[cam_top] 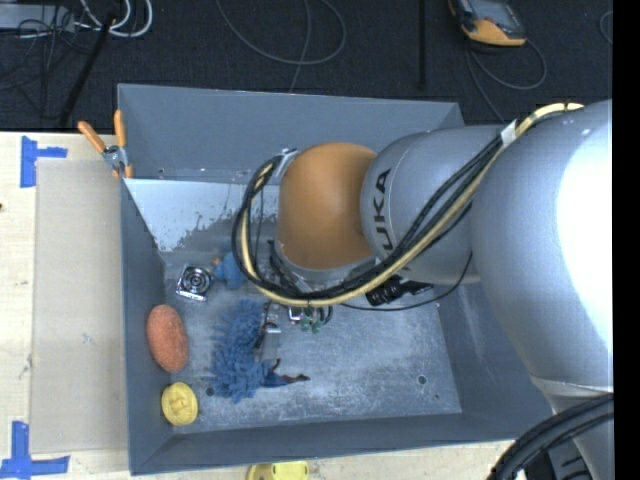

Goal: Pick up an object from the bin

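Down at the left of the grey bin [138, 298] an orange egg-shaped lump [167, 337] lies near the left wall, long way up and down. Just below it, in the near left corner, sits a flat yellow round thing [179, 404], apart from the lump. Up and a little right of the lump is a small shiny metal piece [194, 283], and just beside that a little blue scrap [228, 268], near the foot of the sloping back wall.

Next comes a shaggy blue cloth [238, 356], a ragged tuft spread over the floor left of the middle, its lower end trailing toward the near wall. This is what the arm is at: the gripper [270, 331] hangs down right at the cloth's right edge, its dark tip against the blue fibres. Whether it is wide or closed I cannot tell from where I stand, since the wrist hides most of it, nor can I tell if it has any cloth in it.

Above the gripper bulges the orange cover [322, 206], ringed by looping black and yellow cables [250, 230], and the thick silver arm [520, 238] runs off to the right
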Controlling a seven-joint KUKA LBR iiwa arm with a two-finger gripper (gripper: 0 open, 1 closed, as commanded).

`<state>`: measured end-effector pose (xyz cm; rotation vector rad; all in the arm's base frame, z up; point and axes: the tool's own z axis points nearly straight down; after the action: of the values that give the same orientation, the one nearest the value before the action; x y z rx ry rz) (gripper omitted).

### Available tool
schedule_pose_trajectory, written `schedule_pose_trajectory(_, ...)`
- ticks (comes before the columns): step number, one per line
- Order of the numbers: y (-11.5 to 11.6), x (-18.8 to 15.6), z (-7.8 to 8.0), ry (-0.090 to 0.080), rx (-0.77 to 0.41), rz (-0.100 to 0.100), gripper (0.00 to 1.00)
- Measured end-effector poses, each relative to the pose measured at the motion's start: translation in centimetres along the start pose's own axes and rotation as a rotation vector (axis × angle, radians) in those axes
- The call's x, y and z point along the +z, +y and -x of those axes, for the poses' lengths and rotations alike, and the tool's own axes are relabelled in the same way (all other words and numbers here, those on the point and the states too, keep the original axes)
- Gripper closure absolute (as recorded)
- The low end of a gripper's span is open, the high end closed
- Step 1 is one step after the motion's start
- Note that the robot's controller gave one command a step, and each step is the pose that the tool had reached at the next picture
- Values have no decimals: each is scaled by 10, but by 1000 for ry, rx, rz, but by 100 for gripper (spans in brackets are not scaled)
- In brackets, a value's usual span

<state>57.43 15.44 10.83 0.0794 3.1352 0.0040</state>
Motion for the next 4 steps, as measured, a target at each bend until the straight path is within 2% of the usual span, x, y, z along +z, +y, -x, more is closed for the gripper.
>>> schedule_pose_trajectory(1, -43, 36, -11, 4, -42, -2, 100)
schedule_pose_trajectory(2, -43, 36, -11, 4, -41, -2, 100)
schedule_pose_trajectory(3, -21, -50, -15, 5, -15, -3, 100)
schedule_pose_trajectory(4, -21, -50, -15, 5, -14, -3, 100)
